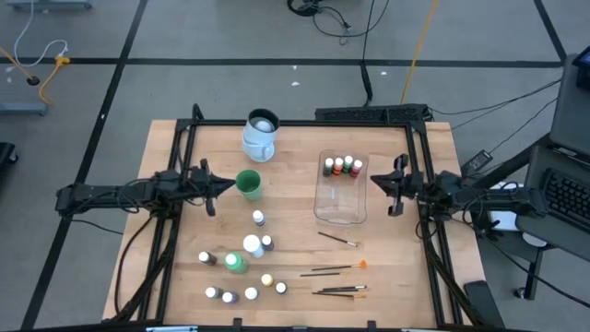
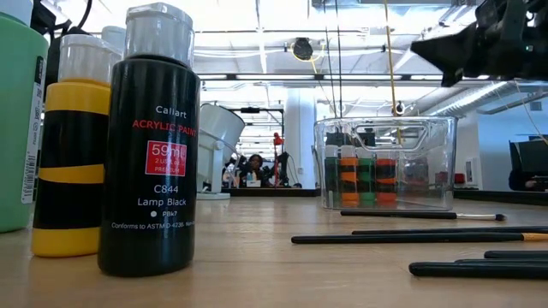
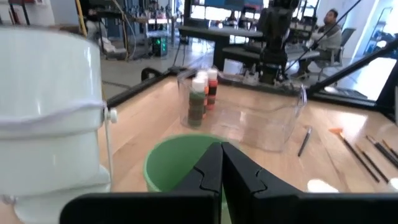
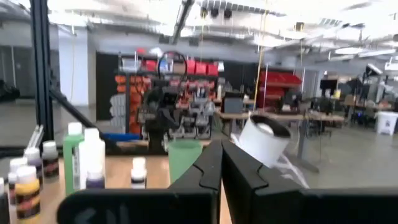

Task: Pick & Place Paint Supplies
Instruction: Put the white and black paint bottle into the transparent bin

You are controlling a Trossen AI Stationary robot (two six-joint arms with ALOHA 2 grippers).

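Both jaws are pressed together on nothing: the left gripper (image 1: 224,185) hangs over the left side of the table (image 1: 295,231) just beside the green cup (image 1: 248,183), and the right gripper (image 1: 374,183) hangs at the right, just beside the tub (image 1: 340,210).

Nearest the front edge lie the loose supplies. Small bottles (image 1: 251,270) stand scattered in the front-left, around the larger green bottle (image 1: 236,263). They look light, stiff and smooth-sided, so likely slippery; a grip across the body just under the white cap seems safest, and a tall narrow bottle may tip if nudged. To the front-right lie the brushes (image 1: 337,279), thin and light, flat on the wood. They probably roll and give little height to pinch; the middle of the handle is the best hold.

Farther back, four bottles (image 1: 341,166) already stand at the tub's far end. Beyond the cup sits the mug (image 1: 261,134).
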